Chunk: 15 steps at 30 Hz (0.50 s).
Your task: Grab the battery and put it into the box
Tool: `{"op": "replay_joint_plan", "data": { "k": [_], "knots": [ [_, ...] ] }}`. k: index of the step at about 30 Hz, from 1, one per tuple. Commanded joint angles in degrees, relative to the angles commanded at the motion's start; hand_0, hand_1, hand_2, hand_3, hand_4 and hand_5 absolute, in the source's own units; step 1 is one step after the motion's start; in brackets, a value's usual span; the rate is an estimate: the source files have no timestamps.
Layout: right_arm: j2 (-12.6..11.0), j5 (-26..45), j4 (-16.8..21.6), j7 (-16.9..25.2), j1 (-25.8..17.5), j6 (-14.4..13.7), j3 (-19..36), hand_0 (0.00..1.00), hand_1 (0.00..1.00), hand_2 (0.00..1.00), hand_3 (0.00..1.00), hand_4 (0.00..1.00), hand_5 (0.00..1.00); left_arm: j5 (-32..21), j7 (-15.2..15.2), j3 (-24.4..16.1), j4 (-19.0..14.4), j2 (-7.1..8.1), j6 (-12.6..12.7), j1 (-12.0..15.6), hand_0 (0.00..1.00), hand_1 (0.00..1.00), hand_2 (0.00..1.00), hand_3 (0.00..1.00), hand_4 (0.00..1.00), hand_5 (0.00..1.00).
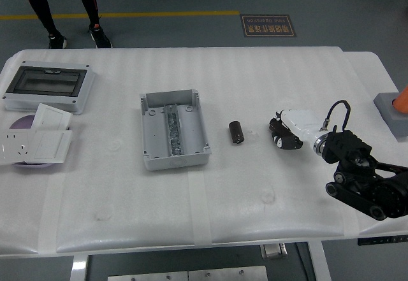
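Note:
A small black cylindrical battery point(236, 132) lies on the white table, just right of an open grey box point(173, 128) with a metal rail inside. My right hand point(284, 134) hovers about a hand's width to the right of the battery, fingers curled in under the white palm and holding nothing. The black right arm point(363, 172) comes in from the lower right corner. My left arm is out of view.
A grey enclosure with a dark window point(48, 87) sits at the far left, with white socket plates point(35, 137) in front of it. A grey block point(393, 112) is at the right edge. A person's legs point(64, 7) stand beyond the table's far side.

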Motion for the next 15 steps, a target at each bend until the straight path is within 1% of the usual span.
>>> {"op": "replay_joint_plan", "data": {
  "k": [4,5,10,11,15],
  "knots": [
    [-0.1,0.2,0.0,0.3,0.0,-0.2,0.2,0.351,0.418,0.522,0.692,0.503,0.226,0.0,-0.3,0.0,0.0,0.09,0.2,-0.2,0.605,0.650,0.530,0.487,0.420,0.445],
    [-0.2,0.2,0.0,0.4,0.0,-0.3,0.3,0.343,0.414,0.512,0.693,0.491,0.215,0.0,-0.4,0.0,0.0,0.10,0.2,-0.2,0.603,0.650,0.557,0.489,0.419,0.447],
    [-0.2,0.1,0.0,0.6,0.2,-0.6,0.6,0.343,0.414,0.512,0.693,0.491,0.215,0.0,-0.8,0.0,0.1,0.16,0.4,-0.3,0.603,0.650,0.557,0.489,0.419,0.447],
    [-0.1,0.1,-0.1,0.7,0.2,-0.6,0.5,0.342,0.413,0.512,0.693,0.480,0.206,0.0,-0.8,-0.1,0.1,0.18,0.5,-0.3,0.600,0.650,0.595,0.490,0.418,0.448],
    [0.1,0.2,-0.3,0.7,0.1,-0.6,0.2,0.342,0.413,0.512,0.693,0.480,0.206,0.3,-1.0,-0.3,0.1,0.25,0.7,-0.3,0.600,0.650,0.595,0.490,0.418,0.448]
  ]
}}
